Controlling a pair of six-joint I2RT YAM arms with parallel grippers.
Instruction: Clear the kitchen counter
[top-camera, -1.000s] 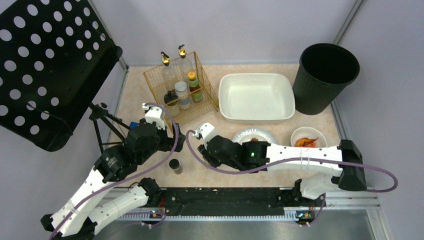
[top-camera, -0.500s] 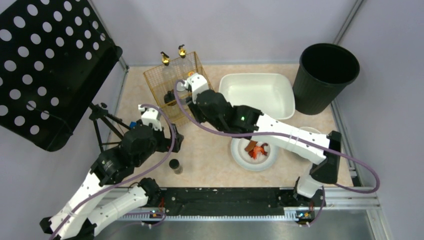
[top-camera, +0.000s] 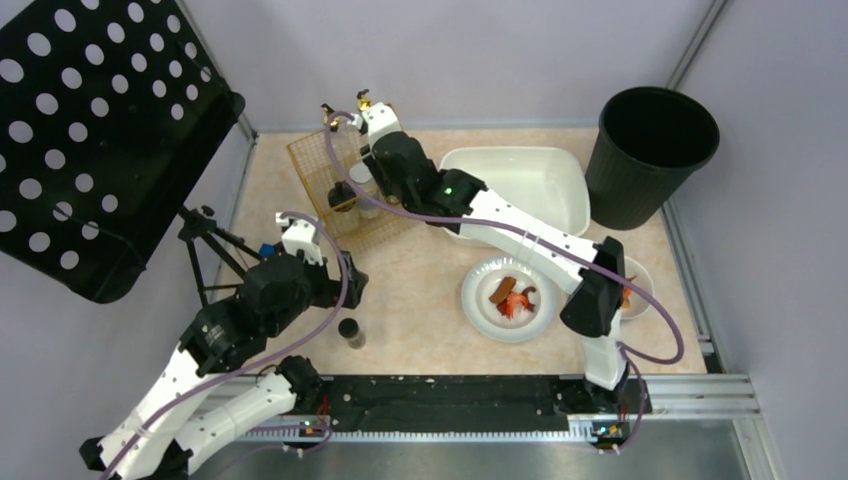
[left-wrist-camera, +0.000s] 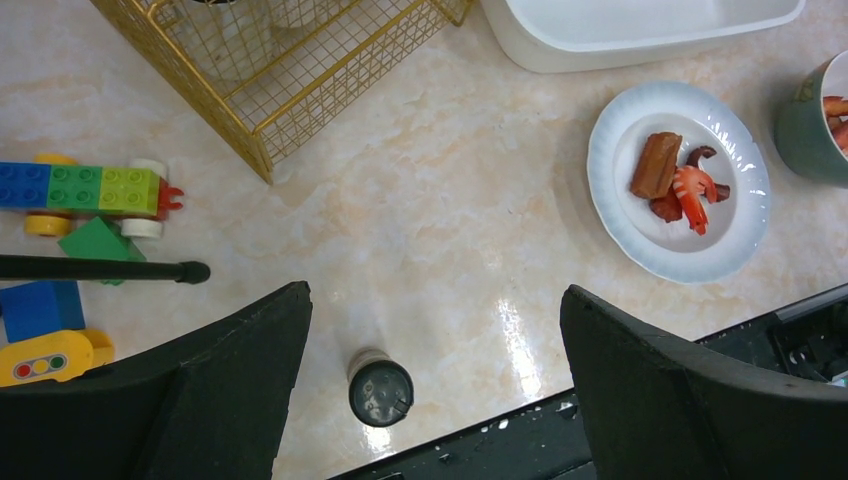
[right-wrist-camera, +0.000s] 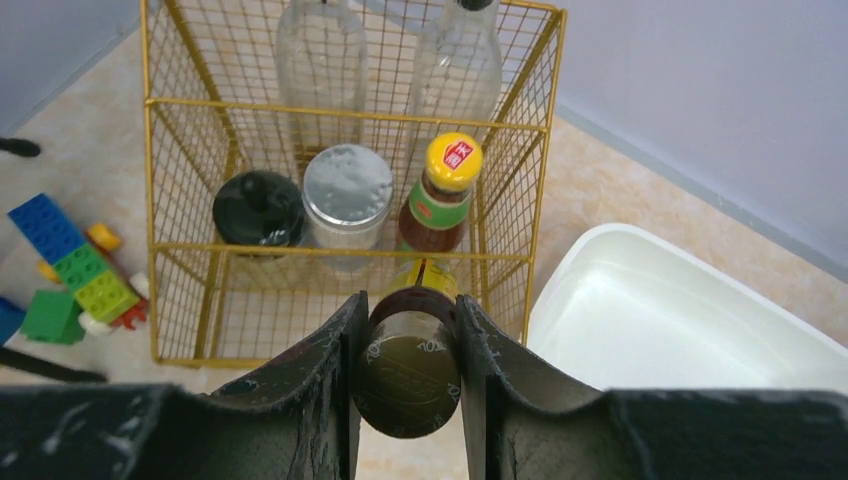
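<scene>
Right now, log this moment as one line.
right gripper: shut on round dark-olive jar at gold wire basket | left gripper: open above small black-capped jar on pale marble counter

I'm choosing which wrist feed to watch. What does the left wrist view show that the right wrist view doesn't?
Left wrist only: a plate of food, a bowl, and a dark-lidded jar standing loose on the counter. Right wrist only: the right claw shut on a second jar, and a yellow-capped bottle in the basket. Both: the basket, the white tub, the toy blocks, the counter.
</scene>
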